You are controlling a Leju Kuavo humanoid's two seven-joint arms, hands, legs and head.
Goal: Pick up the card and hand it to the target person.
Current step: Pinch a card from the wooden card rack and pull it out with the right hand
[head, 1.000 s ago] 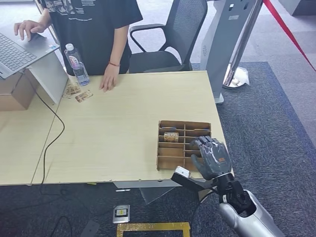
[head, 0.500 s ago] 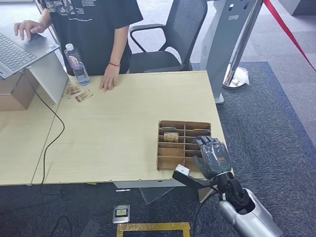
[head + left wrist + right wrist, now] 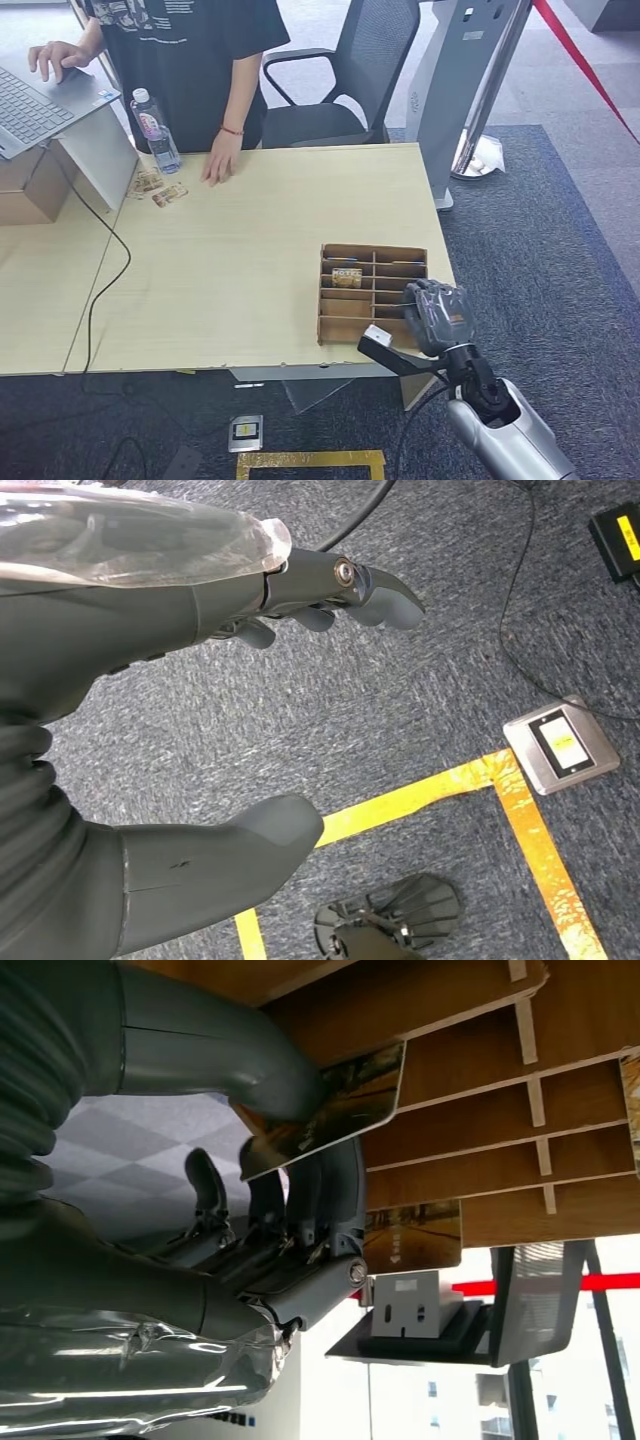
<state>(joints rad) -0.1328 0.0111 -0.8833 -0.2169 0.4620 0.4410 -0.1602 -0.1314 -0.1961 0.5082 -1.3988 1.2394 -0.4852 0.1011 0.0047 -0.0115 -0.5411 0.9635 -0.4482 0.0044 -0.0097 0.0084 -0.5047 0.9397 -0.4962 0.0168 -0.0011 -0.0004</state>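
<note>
In the head view my right hand (image 3: 440, 318) is at the near right corner of the brown slotted card box (image 3: 372, 255). The right wrist view shows this hand (image 3: 287, 1230) pinching a printed card (image 3: 332, 1110) between the thumb and the fingers, close against the box's wooden dividers (image 3: 483, 1090). A second card (image 3: 413, 1235) sits in a slot beside it. Another card (image 3: 346, 277) stands in a far left slot. The person (image 3: 189, 60) stands behind the table's far edge, one hand (image 3: 219, 160) resting on it. My left hand (image 3: 136, 610) hangs over the carpet, fingers apart, holding nothing.
Two loose cards (image 3: 169, 194) and a water bottle (image 3: 155, 130) lie near the person. A laptop (image 3: 38, 100) on a stand is at the far left, with a cable (image 3: 102, 270) across the table. An office chair (image 3: 355, 70) stands behind the table.
My right hand has slid a little to the right and toward the table's near edge, along the box's right side. The person and the cards on the table have not moved.
</note>
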